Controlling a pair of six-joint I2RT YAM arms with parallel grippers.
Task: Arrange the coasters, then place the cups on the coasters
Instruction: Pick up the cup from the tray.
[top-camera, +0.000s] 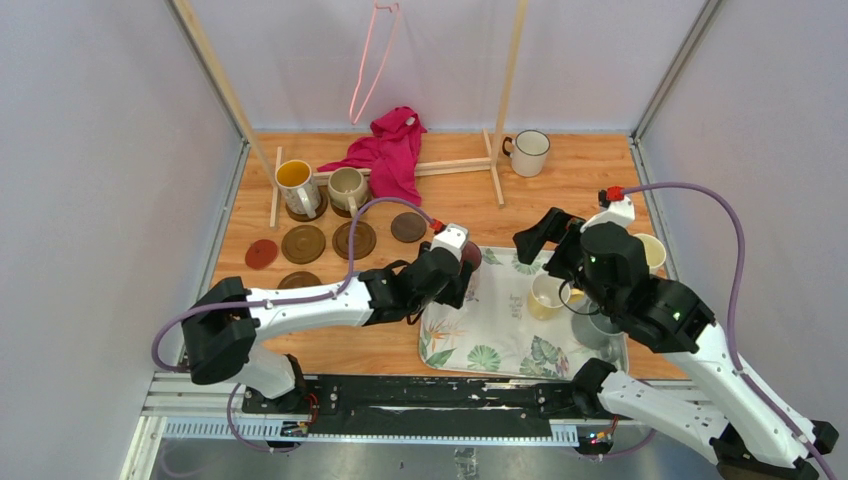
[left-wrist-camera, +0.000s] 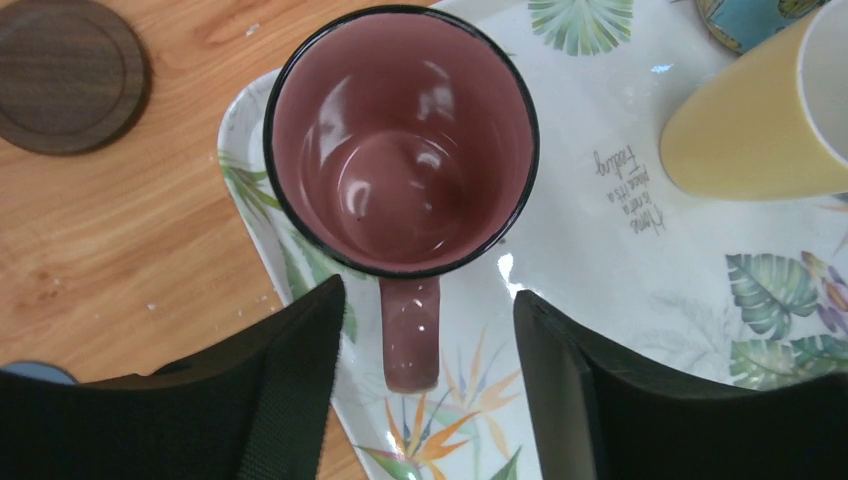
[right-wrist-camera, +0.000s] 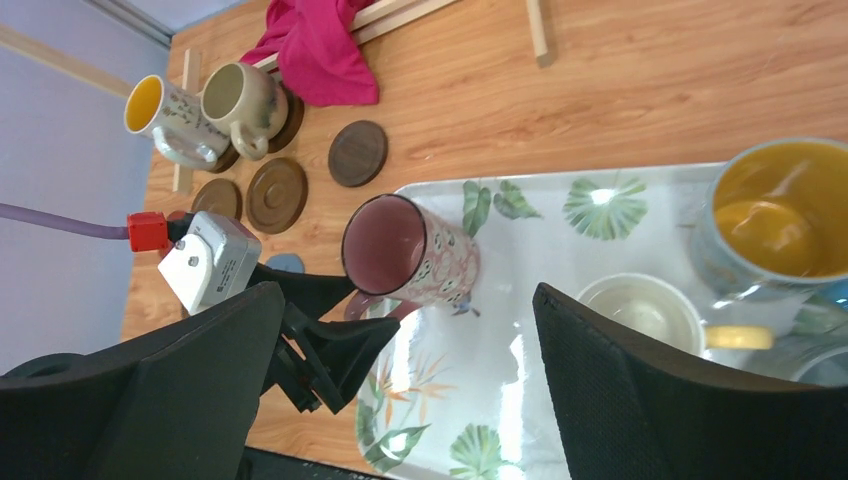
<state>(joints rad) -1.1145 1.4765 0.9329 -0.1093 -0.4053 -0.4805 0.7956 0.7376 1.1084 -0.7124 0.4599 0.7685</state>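
A maroon-pink cup (left-wrist-camera: 400, 140) stands upright at the left corner of the leaf-patterned tray (left-wrist-camera: 620, 260). My left gripper (left-wrist-camera: 428, 305) is open and straddles its handle (left-wrist-camera: 410, 340), with a gap on each side. From above, the left gripper (top-camera: 452, 278) hides most of that cup (top-camera: 470, 256). My right gripper (right-wrist-camera: 405, 295) hangs open and empty over the tray, above a yellow cup (right-wrist-camera: 650, 310). Brown coasters (top-camera: 303, 243) and a red coaster (top-camera: 262, 253) lie at the left. An orange-lined cup (top-camera: 297, 187) and a beige cup (top-camera: 348, 188) stand on coasters behind them.
A blue cup (right-wrist-camera: 780, 215) and a grey cup (top-camera: 600, 325) also stand on the tray, with a cream cup (top-camera: 650, 252) beside it. A white dark-rimmed cup (top-camera: 528, 152) stands at the back. A wooden rack (top-camera: 450, 165) holds a pink cloth (top-camera: 390, 150).
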